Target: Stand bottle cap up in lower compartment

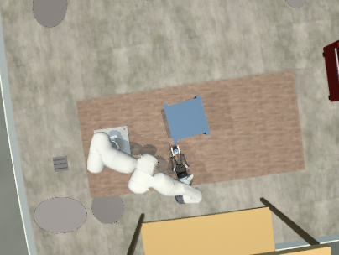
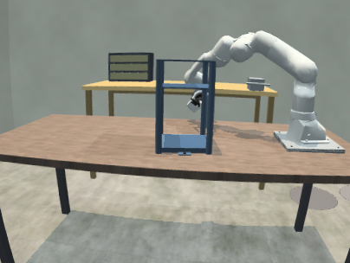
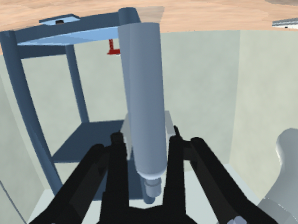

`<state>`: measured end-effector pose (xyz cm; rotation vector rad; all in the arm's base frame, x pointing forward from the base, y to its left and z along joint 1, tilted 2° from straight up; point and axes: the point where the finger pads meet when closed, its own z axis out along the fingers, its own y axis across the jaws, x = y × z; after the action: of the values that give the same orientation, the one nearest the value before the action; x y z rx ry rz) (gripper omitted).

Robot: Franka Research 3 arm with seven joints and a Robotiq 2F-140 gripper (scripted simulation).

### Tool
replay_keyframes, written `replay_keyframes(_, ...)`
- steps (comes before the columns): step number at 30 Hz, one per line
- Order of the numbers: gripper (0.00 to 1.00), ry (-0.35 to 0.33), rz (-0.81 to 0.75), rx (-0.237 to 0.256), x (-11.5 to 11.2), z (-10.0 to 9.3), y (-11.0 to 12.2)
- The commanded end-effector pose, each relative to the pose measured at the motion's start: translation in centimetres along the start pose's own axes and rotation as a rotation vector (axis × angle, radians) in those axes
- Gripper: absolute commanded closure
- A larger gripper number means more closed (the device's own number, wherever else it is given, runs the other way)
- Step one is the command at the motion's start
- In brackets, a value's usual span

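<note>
The pale blue bottle (image 3: 145,106) lies between my black fingers in the wrist view, its small cap towards the camera. My gripper (image 3: 148,121) is shut on it near the cap end. From above, the gripper (image 1: 178,158) and the bottle (image 1: 174,149) hang over the table a short way in front of the blue shelving unit (image 1: 186,118). In the side view the gripper (image 2: 195,102) sits behind the unit's right posts, at about the height of the middle shelf; I cannot make out the bottle there. The shelving unit (image 2: 184,108) stands upright, and its lower compartment floor (image 2: 184,141) is bare. The unit fills the left of the wrist view (image 3: 60,96).
My arm's base plate (image 1: 118,137) is at the table's left end, seen from above. A yellow table (image 2: 173,87) behind carries a drawer box (image 2: 130,67) and a grey object (image 2: 257,83). A red object (image 1: 331,75) stands off the table at the right.
</note>
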<state>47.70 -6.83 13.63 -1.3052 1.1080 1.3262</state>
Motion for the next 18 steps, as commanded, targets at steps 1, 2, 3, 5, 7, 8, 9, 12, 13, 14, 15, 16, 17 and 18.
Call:
replay_keyframes(1, 1.00, 0.002, -0.010, -0.003, -0.1, 0.1, 0.0)
replay_keyframes(2, 1.00, 0.002, -0.010, -0.003, -0.1, 0.1, 0.0)
replay_keyframes(3, 1.00, 0.002, -0.010, -0.003, -0.1, 0.1, 0.0)
replay_keyframes(5, 1.00, 0.002, -0.010, -0.003, -0.1, 0.1, -0.1)
replay_keyframes(7, 1.00, 0.002, -0.010, -0.003, -0.1, 0.1, -0.3)
replay_keyframes(8, 1.00, 0.002, -0.010, -0.003, -0.1, 0.1, -0.4)
replay_keyframes(9, 1.00, 0.002, -0.010, -0.003, -0.1, 0.1, -0.5)
replay_keyframes(12, 1.00, 0.002, -0.010, -0.003, -0.1, 0.1, -0.7)
replay_keyframes(13, 1.00, 0.002, -0.010, -0.003, -0.1, 0.1, -0.8)
replay_keyframes(14, 1.00, 0.002, -0.010, -0.003, -0.1, 0.1, -1.0)
replay_keyframes(15, 1.00, 0.002, -0.010, -0.003, -0.1, 0.1, -1.2)
replay_keyframes(16, 1.00, 0.002, -0.010, -0.003, -0.1, 0.1, -1.4)
replay_keyframes(17, 1.00, 0.002, -0.010, -0.003, -0.1, 0.1, -1.6)
replay_keyframes(18, 1.00, 0.002, -0.010, -0.003, -0.1, 0.1, -1.8)
